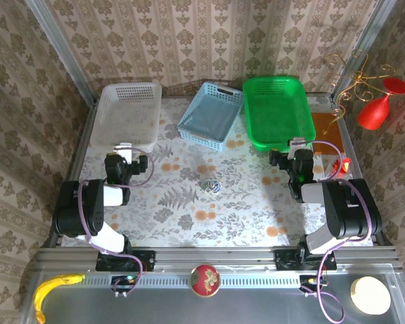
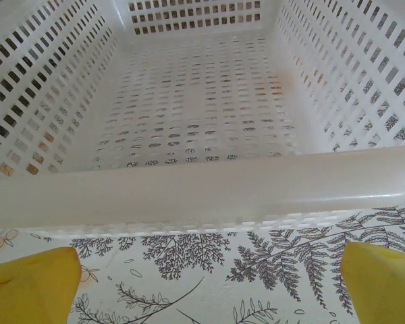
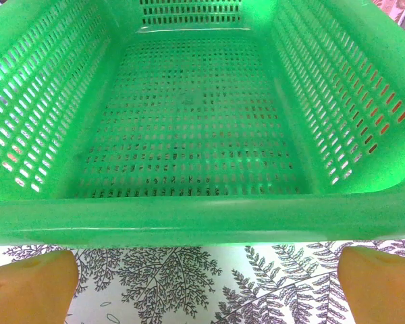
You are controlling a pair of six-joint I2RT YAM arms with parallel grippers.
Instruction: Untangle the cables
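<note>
**A:** Where did the cables lie?

**B:** They lay as a small knot of thin bluish and whitish cords [image 1: 210, 185] near the middle of the floral-patterned worktop [image 1: 250, 209]. The knot was well apart from both arms, and nothing touched it.

**A:** And the jaws?

**B:** Both sets stood wide apart and empty. The left jaws hung just short of the near rim of the white perforated plastic basket [image 2: 189, 196] at the far left corner. The right jaws faced the green perforated plastic basket [image 3: 189, 219] toward the far right corner in the same way.

**A:** Which step was in hand?

**B:** The very start, I judged. Nothing was gripped and no strand had been drawn free.

**A:** What did the next move call for?

**B:** Probably one arm swinging in toward the middle and coming down over the knot, jaws apart, to pinch a single outer loop. The other arm would take a second strand so the two could pull apart. The cords looked very thin, so the pinch would need to be low and close to the worktop.
</note>
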